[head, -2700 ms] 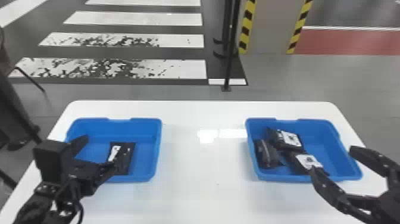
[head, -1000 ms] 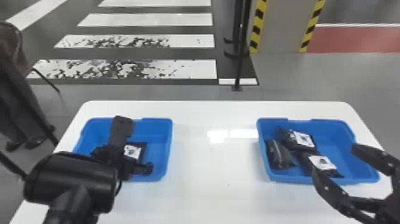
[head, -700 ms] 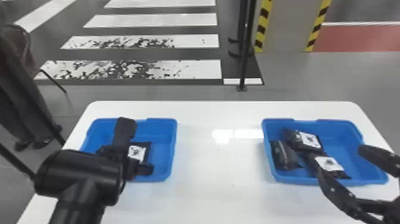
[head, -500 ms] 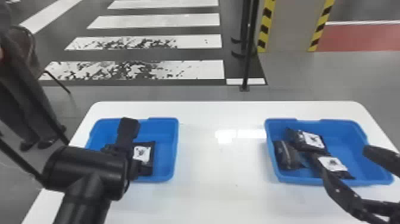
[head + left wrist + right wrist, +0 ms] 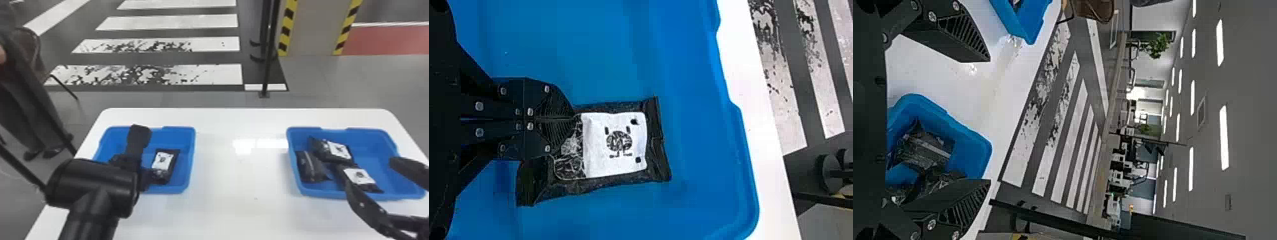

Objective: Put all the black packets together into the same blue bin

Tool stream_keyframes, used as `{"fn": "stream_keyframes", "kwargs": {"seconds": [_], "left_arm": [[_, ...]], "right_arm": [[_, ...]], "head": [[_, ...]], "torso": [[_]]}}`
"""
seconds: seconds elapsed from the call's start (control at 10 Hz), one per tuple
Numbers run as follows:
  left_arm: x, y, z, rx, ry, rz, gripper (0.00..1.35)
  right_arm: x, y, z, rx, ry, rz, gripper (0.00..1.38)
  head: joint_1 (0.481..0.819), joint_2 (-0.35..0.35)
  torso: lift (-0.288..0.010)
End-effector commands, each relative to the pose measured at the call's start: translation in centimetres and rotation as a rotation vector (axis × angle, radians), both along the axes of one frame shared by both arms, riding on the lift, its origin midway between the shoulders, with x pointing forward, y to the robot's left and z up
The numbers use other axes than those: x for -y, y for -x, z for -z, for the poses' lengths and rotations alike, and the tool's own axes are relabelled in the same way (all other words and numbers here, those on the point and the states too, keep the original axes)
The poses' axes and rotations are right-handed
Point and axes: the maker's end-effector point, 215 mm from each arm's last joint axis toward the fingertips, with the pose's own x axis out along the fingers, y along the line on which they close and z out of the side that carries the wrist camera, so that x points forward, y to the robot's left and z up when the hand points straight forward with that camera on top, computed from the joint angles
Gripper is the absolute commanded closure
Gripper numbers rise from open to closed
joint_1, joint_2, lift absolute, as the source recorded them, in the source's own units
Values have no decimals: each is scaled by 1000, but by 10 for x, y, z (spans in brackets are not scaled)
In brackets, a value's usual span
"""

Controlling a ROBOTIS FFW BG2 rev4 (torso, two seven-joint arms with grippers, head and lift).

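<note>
So my left pincer [image 5: 152, 175] is down in the left blue bin [image 5: 187, 172], fingers together over one end of the black packet with a white label [image 5: 164, 161]. Can't tell if any film's pinched. My right one [image 5: 370, 174] hangs wide apart by the right blue bin [image 5: 376, 150], three black packets [image 5: 332, 150] inside.

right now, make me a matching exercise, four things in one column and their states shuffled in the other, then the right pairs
Things:
1. left gripper
2. right gripper
3. right-hand bin
4. left-hand bin

States:
A. three black packets inside
B. jaws apart
C. one black packet inside
D. jaws together

Right pairs: 1-D, 2-B, 3-A, 4-C
</note>
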Motion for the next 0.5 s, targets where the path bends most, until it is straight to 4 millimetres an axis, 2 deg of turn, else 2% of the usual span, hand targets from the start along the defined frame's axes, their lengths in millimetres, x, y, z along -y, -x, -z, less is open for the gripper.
{"fn": "stream_keyframes", "kwargs": {"seconds": [0.0,0.2,0.3,0.4], "left_arm": [[2,-5,-7,28,-1,8,1216],[6,-14,-26,87,-3,15,1216],[6,-21,-32,126,2,23,1059],[7,-24,-35,144,8,30,524]], "right_arm": [[1,0,1,-1,-1,1,163],[1,0,3,-4,-2,1,163],[1,1,3,-3,-9,1,163],[3,2,3,-5,-7,5,163]], "head": [[695,66],[695,62],[695,59],[695,56]], "torso": [[-110],[-110],[-110],[-110]]}}
